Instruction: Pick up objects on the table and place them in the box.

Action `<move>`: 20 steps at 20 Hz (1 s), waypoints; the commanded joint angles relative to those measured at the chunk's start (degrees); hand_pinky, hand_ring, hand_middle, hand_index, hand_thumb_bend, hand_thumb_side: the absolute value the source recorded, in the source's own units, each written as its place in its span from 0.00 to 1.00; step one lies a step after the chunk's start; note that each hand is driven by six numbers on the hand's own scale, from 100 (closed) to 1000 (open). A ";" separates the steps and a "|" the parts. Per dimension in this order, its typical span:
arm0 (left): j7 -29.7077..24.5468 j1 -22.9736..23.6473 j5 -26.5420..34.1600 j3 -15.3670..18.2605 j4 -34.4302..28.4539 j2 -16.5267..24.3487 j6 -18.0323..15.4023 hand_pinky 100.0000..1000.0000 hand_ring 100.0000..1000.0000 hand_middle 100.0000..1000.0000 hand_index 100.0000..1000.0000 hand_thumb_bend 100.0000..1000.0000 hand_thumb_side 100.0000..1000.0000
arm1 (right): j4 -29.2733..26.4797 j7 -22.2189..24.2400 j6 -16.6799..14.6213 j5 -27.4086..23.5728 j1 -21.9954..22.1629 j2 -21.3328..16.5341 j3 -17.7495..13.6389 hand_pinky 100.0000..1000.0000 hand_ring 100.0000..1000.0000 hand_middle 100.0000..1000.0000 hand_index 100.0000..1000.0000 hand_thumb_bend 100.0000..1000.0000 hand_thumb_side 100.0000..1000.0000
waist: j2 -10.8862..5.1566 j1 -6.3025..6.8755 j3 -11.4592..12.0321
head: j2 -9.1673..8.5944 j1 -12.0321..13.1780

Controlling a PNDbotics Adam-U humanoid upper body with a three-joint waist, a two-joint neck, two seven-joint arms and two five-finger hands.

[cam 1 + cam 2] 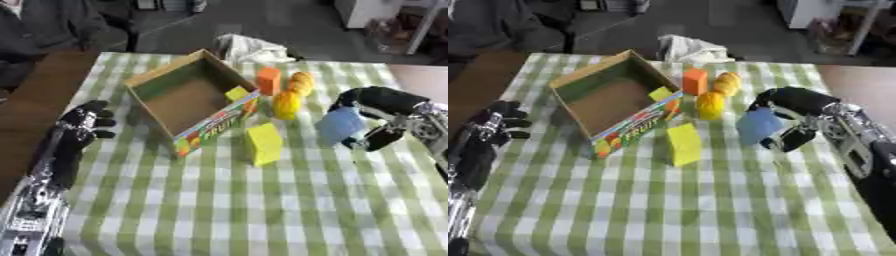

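Note:
An open cardboard box [188,97] with a colourful printed side stands at the back left of the checked table; a small yellow piece [237,93] shows at its right inner wall. My right hand [378,112] is shut on a light blue block [339,125], held just above the cloth right of centre. A tall yellow block [263,144] stands in front of the box. An orange block [269,81], a yellow object [286,104] and a yellow-orange rounded object [301,83] stand by the box's right side. My left hand [83,125] is held open above the table's left edge.
The green-and-white checked cloth [245,210] covers the table. A white crumpled cloth or bag [249,49] lies at the far edge behind the box. A brown surface [35,105] borders the table on the left.

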 commanded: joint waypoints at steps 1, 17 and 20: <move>-0.33 -0.38 0.09 -0.21 -0.62 0.21 0.03 0.61 0.65 0.59 0.75 0.07 0.67 | -2.99 0.56 1.34 -3.04 -3.30 -1.49 -1.17 0.80 0.79 0.32 0.44 0.21 0.00 | -0.70 0.00 0.47 | 0.27 -0.18; -5.51 -4.50 1.04 -4.92 -0.80 -0.17 -0.45 0.61 0.65 0.59 0.75 0.07 0.67 | 9.31 -2.78 5.10 2.11 -16.21 10.15 -6.45 0.80 0.81 0.34 0.46 0.16 0.00 | 2.16 0.11 10.62 | 0.27 -11.54; -6.50 -5.45 1.27 -5.70 -0.84 -0.28 -0.57 0.61 0.65 0.59 0.75 0.07 0.66 | 11.66 -4.40 5.45 4.18 -16.86 11.93 -7.09 0.80 0.82 0.37 0.48 0.15 0.00 | 2.64 0.06 11.98 | 0.27 -13.66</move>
